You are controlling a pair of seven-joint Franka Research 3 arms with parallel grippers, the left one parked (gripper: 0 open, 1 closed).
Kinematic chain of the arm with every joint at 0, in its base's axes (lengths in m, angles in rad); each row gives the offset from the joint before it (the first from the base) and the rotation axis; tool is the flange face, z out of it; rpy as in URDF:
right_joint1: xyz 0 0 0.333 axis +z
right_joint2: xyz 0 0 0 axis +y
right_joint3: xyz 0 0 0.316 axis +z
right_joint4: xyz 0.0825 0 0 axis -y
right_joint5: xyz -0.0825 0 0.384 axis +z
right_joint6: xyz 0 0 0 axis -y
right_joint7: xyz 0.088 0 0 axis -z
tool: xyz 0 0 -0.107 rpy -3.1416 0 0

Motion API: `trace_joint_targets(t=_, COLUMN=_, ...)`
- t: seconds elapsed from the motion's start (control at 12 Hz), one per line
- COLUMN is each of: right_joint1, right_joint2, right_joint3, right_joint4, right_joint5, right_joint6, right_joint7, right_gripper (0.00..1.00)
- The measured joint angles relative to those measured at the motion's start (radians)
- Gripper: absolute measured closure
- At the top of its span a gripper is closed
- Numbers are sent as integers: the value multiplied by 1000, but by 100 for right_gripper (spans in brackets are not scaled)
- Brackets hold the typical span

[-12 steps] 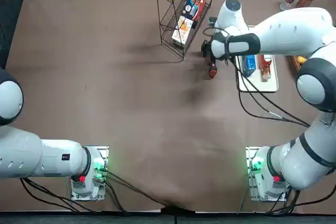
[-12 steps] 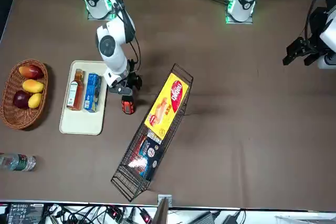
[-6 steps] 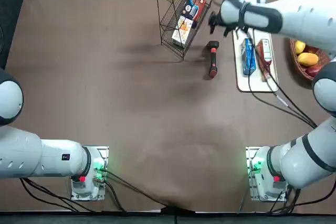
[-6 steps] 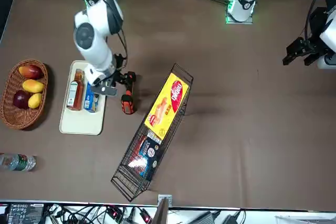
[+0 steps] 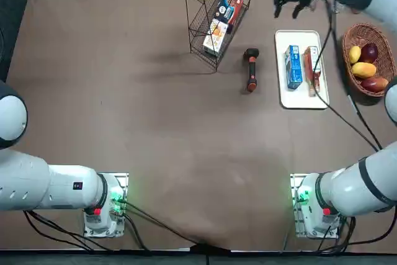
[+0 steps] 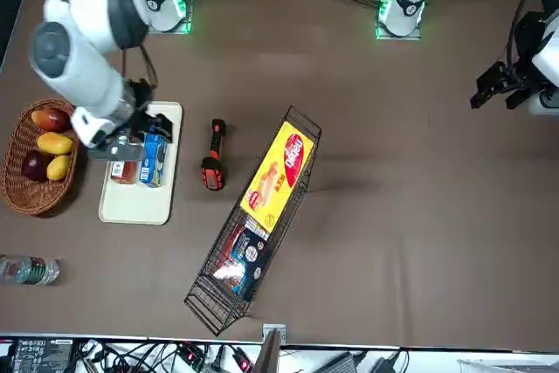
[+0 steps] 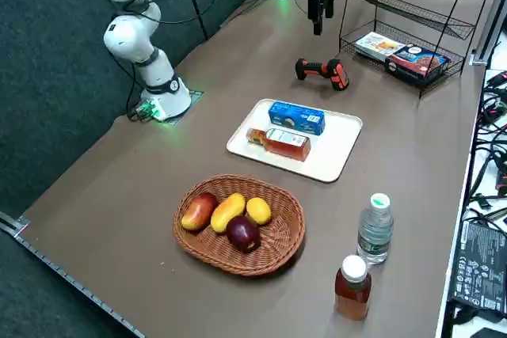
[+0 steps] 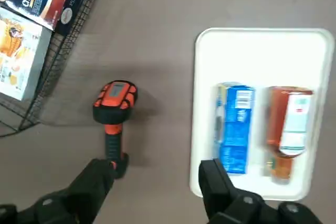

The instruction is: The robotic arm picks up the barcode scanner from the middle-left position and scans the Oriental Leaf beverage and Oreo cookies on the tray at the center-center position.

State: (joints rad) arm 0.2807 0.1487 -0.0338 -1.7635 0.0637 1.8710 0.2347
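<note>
Lifted clear within the second: right gripper [image 8: 157, 192], open and empty, high above the desk. Barcode scanner [image 5: 250, 69] lying (released?) beside the tray [image 5: 302, 100], Oreo pack [image 5: 293, 66] and tea bottle [image 5: 311, 70] aboard.

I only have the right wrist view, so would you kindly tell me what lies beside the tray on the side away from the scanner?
Observer: A wicker basket of fruit sits there, apart from the tray.
Operator: Thank you. Is the right gripper close to the table?
Observer: No. In the right side view the right gripper hangs open well above the scanner, which lies on the table, touching nothing.
Operator: Is anything else near the basket?
Observer: Yes. A water bottle and a small bottle of amber liquid stand upright beside it, near the table's edge.
</note>
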Motion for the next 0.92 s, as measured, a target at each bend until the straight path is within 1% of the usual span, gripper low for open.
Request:
trace_joint_targets(t=0.25, right_joint1=-72, right_joint2=-20, right_joint3=-2, right_joint4=59, right_joint5=0, right_joint6=-75, right_joint7=-157, right_gripper=0)
trace_joint_targets(t=0.42, right_joint1=-110, right_joint2=-36, right_joint3=-2, right_joint4=76, right_joint5=0, right_joint6=-96, right_joint7=-224, right_gripper=0)
trace_joint_targets(t=0.75, right_joint1=-193, right_joint2=-88, right_joint3=-3, right_joint4=84, right_joint5=-5, right_joint6=-101, right_joint7=-284, right_gripper=0)
trace_joint_targets(t=0.92, right_joint1=-236, right_joint2=-121, right_joint3=-3, right_joint4=84, right_joint5=-26, right_joint6=-108, right_joint7=-295, right_gripper=0)
